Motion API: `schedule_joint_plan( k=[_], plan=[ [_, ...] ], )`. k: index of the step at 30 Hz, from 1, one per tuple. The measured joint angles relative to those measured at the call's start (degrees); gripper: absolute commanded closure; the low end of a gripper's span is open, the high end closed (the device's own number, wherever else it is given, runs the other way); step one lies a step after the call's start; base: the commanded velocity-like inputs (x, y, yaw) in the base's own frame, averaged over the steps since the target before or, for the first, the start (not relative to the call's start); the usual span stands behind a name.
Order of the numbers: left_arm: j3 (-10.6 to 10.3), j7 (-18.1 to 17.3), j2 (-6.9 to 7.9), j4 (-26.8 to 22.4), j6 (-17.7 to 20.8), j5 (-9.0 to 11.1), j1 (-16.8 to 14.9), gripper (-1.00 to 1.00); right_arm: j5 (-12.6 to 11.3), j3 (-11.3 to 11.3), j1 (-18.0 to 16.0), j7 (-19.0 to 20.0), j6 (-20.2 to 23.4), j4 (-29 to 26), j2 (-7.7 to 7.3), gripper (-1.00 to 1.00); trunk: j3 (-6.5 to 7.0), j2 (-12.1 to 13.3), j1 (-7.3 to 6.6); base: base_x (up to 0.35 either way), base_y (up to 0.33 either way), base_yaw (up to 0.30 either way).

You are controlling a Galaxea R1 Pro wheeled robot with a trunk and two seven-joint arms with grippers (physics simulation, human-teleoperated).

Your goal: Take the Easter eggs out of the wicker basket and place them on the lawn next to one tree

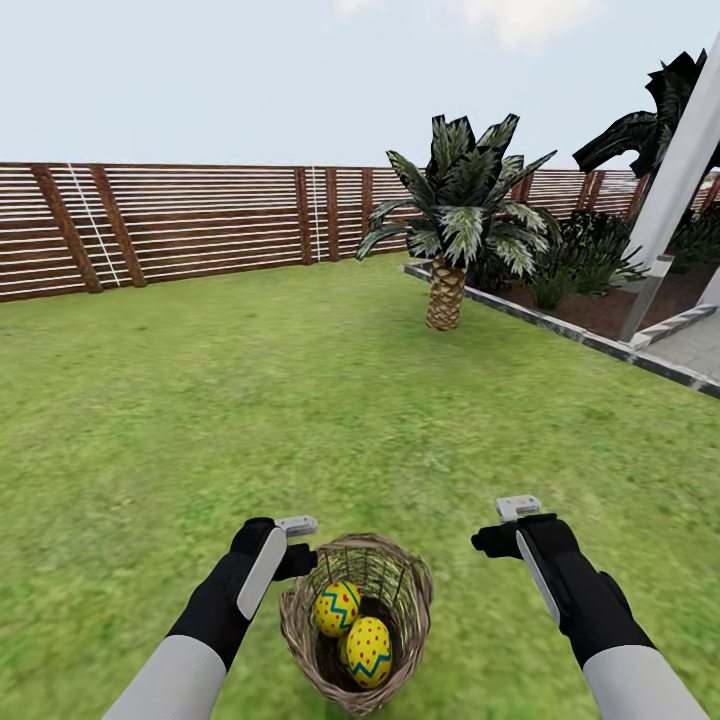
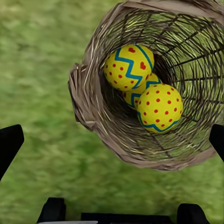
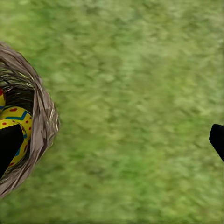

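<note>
The wicker basket (image 1: 405, 585) sits on the lawn (image 1: 250, 400) right in front of me, between my two arms. Two yellow Easter eggs (image 1: 337, 608) (image 1: 368, 650) show inside it. The left wrist view looks down into the basket (image 2: 91, 105) and shows three eggs: one on top (image 2: 129, 66), one beside it (image 2: 160, 107), and a third (image 2: 134, 96) mostly covered. My left gripper (image 1: 297, 547) (image 2: 112, 142) hangs open at the basket's left rim. My right gripper (image 1: 503, 527) (image 3: 112, 140) is open over bare grass to the basket's right. I can make out a thick-trunked tree for sure.
A short palm (image 1: 447, 290) stands ahead to the right, at the corner of a kerbed planting bed (image 1: 560, 325). A pale slanted column (image 1: 680, 160) and grey paving (image 1: 695, 350) are at the far right. A brown slatted fence (image 1: 200, 220) closes the back.
</note>
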Motion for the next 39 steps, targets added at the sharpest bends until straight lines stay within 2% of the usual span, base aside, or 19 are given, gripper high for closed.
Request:
schedule_joint_plan(
  k=[29,35,39],
  plan=[
    [0.1,0.1,0.31,0.4,0.4,0.0,0.0,-1.00,-0.1,0.1,0.0,0.1,0.1,0.1,0.09,-1.00,-5.21,-11.6,6.37,0.000,0.000,0.000],
    [0.3,0.1,1.63,0.0,0.6,0.0,0.6,-1.00,-0.1,0.7,-0.1,0.1,0.0,1.7,0.46,-1.00,-5.21,-11.6,6.37,0.000,0.000,0.000],
    [0.4,0.0,1.85,-0.1,0.6,0.0,0.6,-1.00,-0.1,0.8,-0.1,0.1,0.1,2.7,0.44,-1.00,-5.21,-11.6,6.35,0.159,0.000,0.000]
  ],
)
